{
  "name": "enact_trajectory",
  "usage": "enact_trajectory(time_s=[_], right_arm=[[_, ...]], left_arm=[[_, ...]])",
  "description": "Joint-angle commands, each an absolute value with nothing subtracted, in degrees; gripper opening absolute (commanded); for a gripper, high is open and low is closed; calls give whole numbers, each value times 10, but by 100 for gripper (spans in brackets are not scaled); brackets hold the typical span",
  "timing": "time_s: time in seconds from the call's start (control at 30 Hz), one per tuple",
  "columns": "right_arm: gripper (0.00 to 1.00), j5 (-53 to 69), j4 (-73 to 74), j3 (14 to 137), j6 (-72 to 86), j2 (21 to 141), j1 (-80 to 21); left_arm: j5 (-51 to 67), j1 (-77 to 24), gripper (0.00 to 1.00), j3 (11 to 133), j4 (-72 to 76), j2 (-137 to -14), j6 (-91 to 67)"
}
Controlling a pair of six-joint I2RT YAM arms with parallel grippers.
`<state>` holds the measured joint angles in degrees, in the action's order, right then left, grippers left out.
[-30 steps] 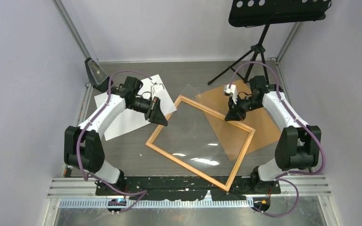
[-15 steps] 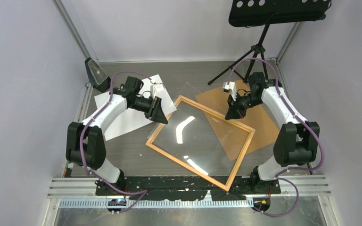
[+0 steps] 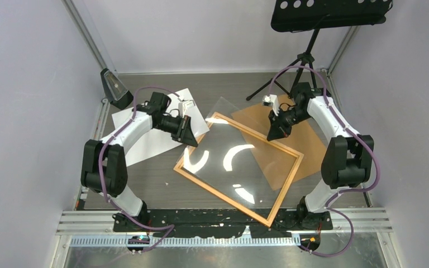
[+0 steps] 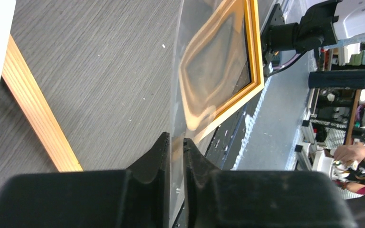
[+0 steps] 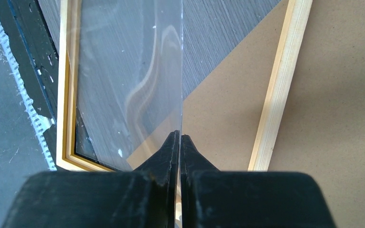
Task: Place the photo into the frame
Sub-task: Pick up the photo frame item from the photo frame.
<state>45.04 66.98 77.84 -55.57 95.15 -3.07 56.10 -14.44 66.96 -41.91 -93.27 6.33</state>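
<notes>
**Clear sheet held over the frame by the right gripper; photo lying outside it**

The frame (image 3: 222,196) is laid flat on the table (image 3: 145,184), turned at an angle, with one corner pointing toward the arm bases. A clear sheet (image 3: 240,146) is held above it, tilted, with curved glare seen across its surface. The left gripper (image 4: 173,137) is closing on the sheet's left edge; in the left wrist view the thin edge is seen between the two dark fingers. The right gripper (image 5: 178,134) is clamped on the opposite edge, its fingers pressed together with only the sheet between them.

The photo (image 3: 145,146) is found on the table to the left of the frame, white back facing up, partly covered by the left arm. It lies outside the frame, just beside the frame's far-left edge.

A brown backing board (image 3: 310,146) is seen flat on the table, partly under the frame's far-right side. A music stand (image 3: 307,53) is placed at the back of the table.
</notes>
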Motion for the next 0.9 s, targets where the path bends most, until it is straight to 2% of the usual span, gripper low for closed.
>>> enact_trajectory(time_s=[0.0,0.03,0.43,0.87], right_arm=[[6,439,674,803,-551,962,-36],[6,438,675,805,-550,964,-36],[6,437,701,865,-530,1000,-36],[6,439,737,890,-516,1007,-36]], left_arm=[[585,-144,3,667,-419,-935,65],[593,-144,0,669,-426,-935,70],[645,-144,0,690,-429,-908,52],[613,-144,0,699,-427,-917,21]])
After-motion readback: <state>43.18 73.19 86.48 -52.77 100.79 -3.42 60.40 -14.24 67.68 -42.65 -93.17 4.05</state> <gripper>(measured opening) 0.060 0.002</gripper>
